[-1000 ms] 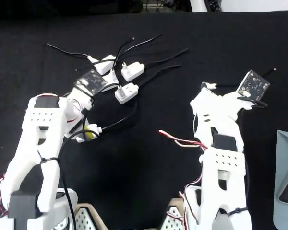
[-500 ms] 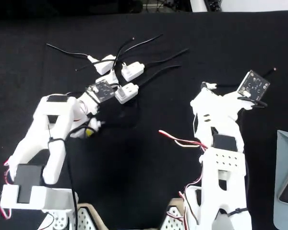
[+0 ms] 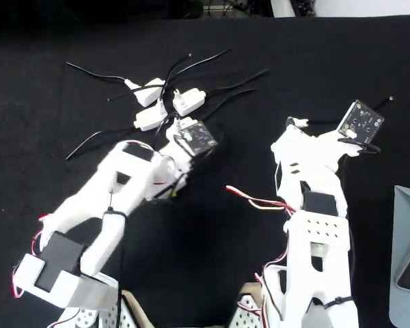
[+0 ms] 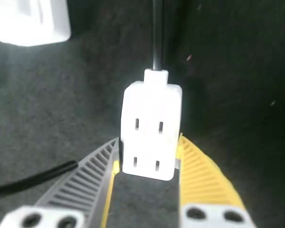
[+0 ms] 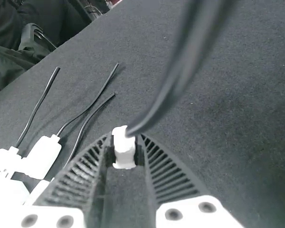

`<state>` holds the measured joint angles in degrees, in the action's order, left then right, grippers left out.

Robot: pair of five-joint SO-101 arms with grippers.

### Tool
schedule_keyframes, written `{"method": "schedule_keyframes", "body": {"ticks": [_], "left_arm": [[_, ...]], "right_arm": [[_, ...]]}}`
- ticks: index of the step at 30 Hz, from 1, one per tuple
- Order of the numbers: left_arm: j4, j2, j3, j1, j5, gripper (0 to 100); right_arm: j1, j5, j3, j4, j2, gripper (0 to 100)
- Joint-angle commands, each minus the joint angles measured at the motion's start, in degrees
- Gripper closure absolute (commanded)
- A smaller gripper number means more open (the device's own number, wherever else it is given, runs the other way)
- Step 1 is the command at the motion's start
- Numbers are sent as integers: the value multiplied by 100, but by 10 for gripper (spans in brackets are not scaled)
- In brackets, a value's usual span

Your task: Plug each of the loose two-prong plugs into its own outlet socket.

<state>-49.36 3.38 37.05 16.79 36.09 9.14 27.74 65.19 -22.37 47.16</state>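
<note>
Left gripper point(image 4: 149, 159) is clamped on a socket point(image 4: 152, 121) — both slot pairs face the wrist camera, and its cord point(image 4: 157, 33) runs straight out past the fingertips. Right gripper point(image 5: 124, 153) is pinched tight on a plug point(image 5: 121, 142) — its cable point(image 5: 180, 71) arcs up and away. More white pieces point(image 5: 42, 149) lie on the cloth point(image 5: 256, 95) beyond its fingers.

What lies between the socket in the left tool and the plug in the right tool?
Nothing but bare cloth between socket and plug, as the high view shows.
</note>
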Motion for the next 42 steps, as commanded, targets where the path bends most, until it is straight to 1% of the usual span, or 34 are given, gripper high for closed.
{"method": "schedule_keyframes", "body": {"ticks": [1,3,7,9,12,16,18,21,25,27,32,35,38,42], "left_arm": [[44,18,-426,251,-554,887],[35,18,-444,207,-686,840],[-220,62,-426,75,-1134,680],[-387,97,-541,4,-1301,678],[-826,308,-743,-57,-1310,685],[-1248,905,-743,-198,-1345,691],[-1398,1319,-673,-391,-1442,691],[-1468,1978,-400,-910,-1785,691],[-1415,2848,347,-1657,-2110,691],[-1248,3253,840,-2000,-2338,691],[-396,4009,2176,-2800,-2637,691],[-26,4220,2695,-3029,-2743,691],[114,4255,2782,-3196,-2884,691],[246,4246,2835,-3275,-2963,691]], "right_arm": [[-97,-44,-286,97,-22,985],[-97,-44,-286,97,-22,985],[-97,-44,-286,88,-22,985],[-97,-53,-286,88,-22,985],[-97,-97,-286,79,-22,985],[-316,-510,-295,-62,-13,985],[-607,-695,-330,-325,13,985],[-1143,-1081,-321,-580,13,985],[-1987,-1556,-312,-870,13,985],[-2444,-1785,-295,-905,-22,985],[-3358,-2189,-277,-941,-31,985],[-3868,-2277,-277,-932,-40,985],[-4325,-2259,-268,-932,-40,985],[-4668,-2233,-48,-668,-207,986]]}}
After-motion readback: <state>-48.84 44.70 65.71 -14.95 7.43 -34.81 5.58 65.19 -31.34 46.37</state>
